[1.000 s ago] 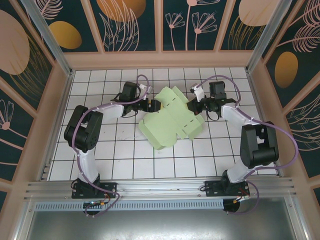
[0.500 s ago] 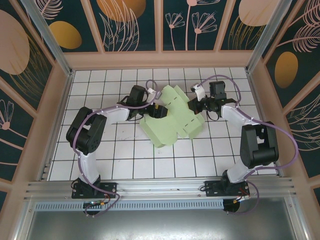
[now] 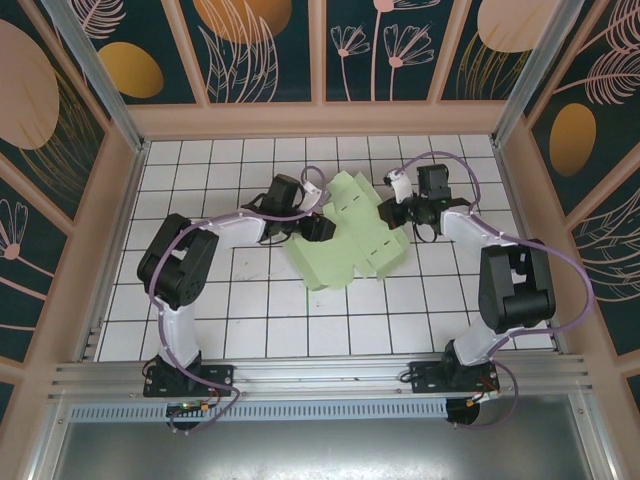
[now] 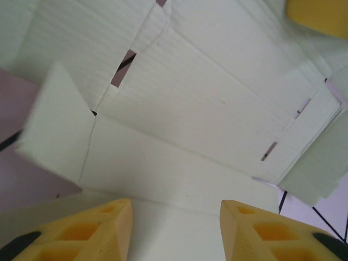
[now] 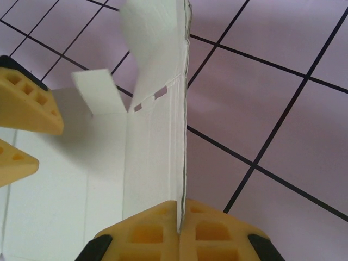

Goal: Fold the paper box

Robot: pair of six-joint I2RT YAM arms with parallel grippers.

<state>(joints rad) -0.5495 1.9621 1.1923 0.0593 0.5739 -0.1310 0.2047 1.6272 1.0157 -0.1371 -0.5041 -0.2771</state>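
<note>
Paper box part-folded: right pinches, left poised
Right gripper [image 5: 179, 213] is clamped on the paper box [image 3: 345, 238] at its upright wall edge. Left gripper [image 4: 174, 211] stands half-wide, with a panel just ahead. Hold your right pinch firm and push the left squarely along the crease.

Flanking paper box [image 3: 345, 252]: left end effector [image 3: 324, 228], right end effector [image 3: 384, 212].
</note>
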